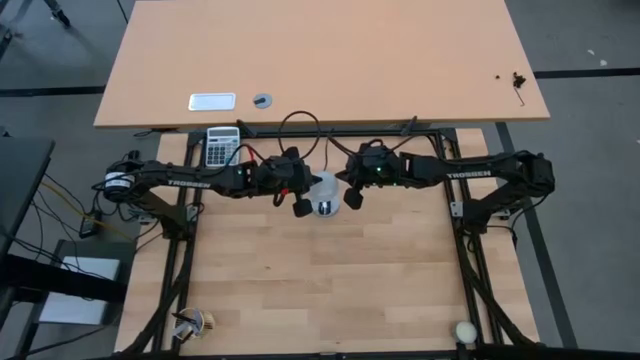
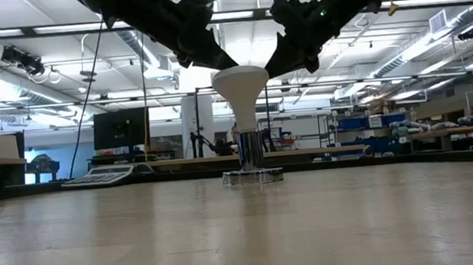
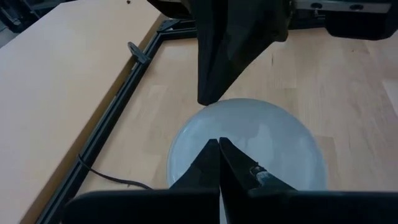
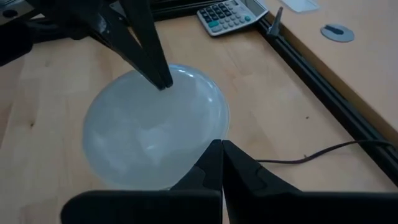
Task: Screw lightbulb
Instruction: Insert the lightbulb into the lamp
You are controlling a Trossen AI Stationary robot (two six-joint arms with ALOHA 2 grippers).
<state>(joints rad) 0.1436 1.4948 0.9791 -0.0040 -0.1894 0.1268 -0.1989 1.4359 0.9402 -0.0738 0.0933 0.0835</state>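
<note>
Hands first: the left hand [image 1: 300, 207] is closed tight, its two fingers pressed together with nothing between them, its tips poised at one edge of the lightbulb's dome. The right hand [image 1: 353, 199] is likewise pinched closed on nothing, its tips at the opposite edge of the dome. From the level view, both sets of dark fingers slant down toward the dome's rim from either side; whether they actually touch it cannot be told.

Between them the lightbulb [image 2: 240, 89] stands upright, its wide white dome on top and its narrow neck going straight down into the shiny socket [image 2: 250, 153]. The socket sits on a flat round base [image 2: 253, 177] on the wooden surface [image 1: 320, 280], near its far edge and about midway across.

A black cord [image 4: 323, 151] lies on the wood beside the bulb (seen from the right wrist). A calculator [image 1: 222, 146] rests at the far left of the surface. A small cream ball [image 1: 465, 331] lies near the right front corner.
</note>
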